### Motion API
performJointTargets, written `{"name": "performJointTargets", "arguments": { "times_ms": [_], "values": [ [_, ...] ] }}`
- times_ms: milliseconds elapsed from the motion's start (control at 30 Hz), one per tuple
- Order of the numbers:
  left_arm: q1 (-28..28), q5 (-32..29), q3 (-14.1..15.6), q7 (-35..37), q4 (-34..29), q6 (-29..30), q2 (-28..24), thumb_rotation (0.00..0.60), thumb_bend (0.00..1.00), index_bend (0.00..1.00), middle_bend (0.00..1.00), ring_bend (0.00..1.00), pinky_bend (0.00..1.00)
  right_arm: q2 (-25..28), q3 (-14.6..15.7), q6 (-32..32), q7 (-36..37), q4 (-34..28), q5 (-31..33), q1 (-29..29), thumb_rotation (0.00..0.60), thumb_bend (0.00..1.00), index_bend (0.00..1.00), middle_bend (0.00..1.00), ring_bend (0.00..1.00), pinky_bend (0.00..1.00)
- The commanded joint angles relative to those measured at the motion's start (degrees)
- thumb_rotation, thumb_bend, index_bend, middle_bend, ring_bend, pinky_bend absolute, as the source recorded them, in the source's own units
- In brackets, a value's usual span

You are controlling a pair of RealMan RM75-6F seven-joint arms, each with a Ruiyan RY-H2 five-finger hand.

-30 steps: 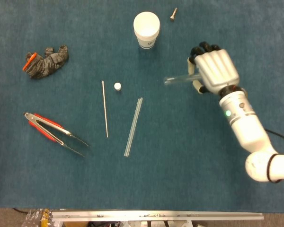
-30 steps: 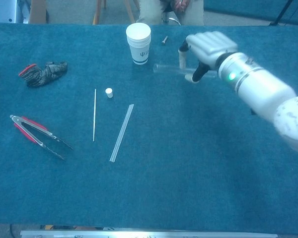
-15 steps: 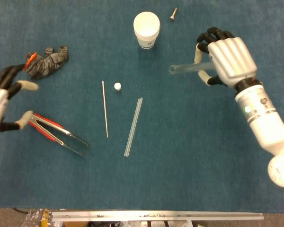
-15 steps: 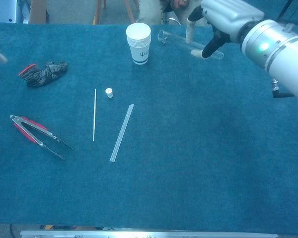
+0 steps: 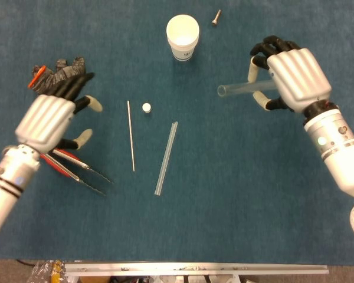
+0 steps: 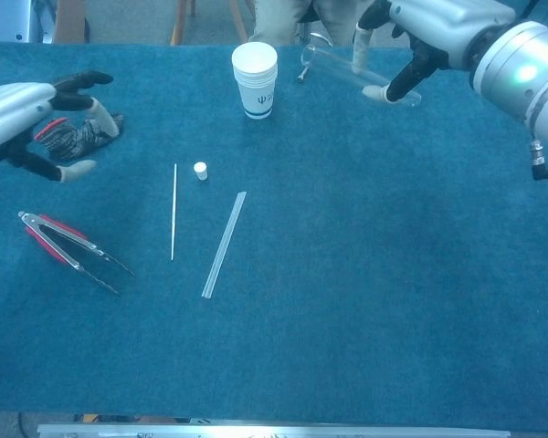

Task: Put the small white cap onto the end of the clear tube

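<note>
Nearby, paper cup (image 5: 183, 35), thin rod (image 5: 131, 135); tongs (image 5: 71, 165) under left robot hand (image 5: 50, 115).

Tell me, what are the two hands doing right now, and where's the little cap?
Right hand holds clear tube aloft. Left hand open, fingers spread, above tongs. Small white cap on table, untouched. Thin rod beside cap.

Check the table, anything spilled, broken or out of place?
Nothing stands out. The paper cup stands upright, the small white cap sits alone on the cloth, and the rod, flat strip and tongs lie flat. The right hand holds the clear tube off the table; the left hand is open.
</note>
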State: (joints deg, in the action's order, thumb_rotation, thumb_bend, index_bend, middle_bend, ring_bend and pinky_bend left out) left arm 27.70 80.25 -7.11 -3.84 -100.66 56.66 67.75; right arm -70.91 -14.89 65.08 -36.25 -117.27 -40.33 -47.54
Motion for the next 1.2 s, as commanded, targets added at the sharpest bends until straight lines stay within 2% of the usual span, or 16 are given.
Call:
{"name": "performJointTargets", "arguments": {
  "times_ms": [33,300,633,1200],
  "values": [
    [1.8,-2.3,-0.9,-2.2,1.0,-1.4,2.2,0.6,0.33,0.37,0.01,0.0,0.02,0.4,0.2,-0.1,0.5,0.0,-0.1,0.0,0.6,0.29,0.6,0.29,0.15,0.23],
    [5.9,-6.6,-1.8,-6.3,5.3,-4.1,8.3,0.6,0.33,0.39,0.01,0.0,0.02,1.5,0.9,-0.7,2.4,0.4,-0.5,0.0,0.6,0.29,0.61,0.3,0.15,0.23],
    [9.3,-10.2,-2.4,-7.9,11.5,-5.4,15.1,0.6,0.33,0.41,0.02,0.0,0.02,2.0,1.6,-1.0,3.4,0.9,-0.2,-0.4,0.6,0.29,0.61,0.3,0.15,0.23],
    [14.1,-18.0,-3.2,-13.3,19.4,-6.8,24.7,0.597,0.32,0.38,0.01,0.0,0.02,3.7,2.7,-1.8,5.2,1.2,-0.3,-0.4,0.6,0.29,0.62,0.3,0.15,0.23]
  ]
}}
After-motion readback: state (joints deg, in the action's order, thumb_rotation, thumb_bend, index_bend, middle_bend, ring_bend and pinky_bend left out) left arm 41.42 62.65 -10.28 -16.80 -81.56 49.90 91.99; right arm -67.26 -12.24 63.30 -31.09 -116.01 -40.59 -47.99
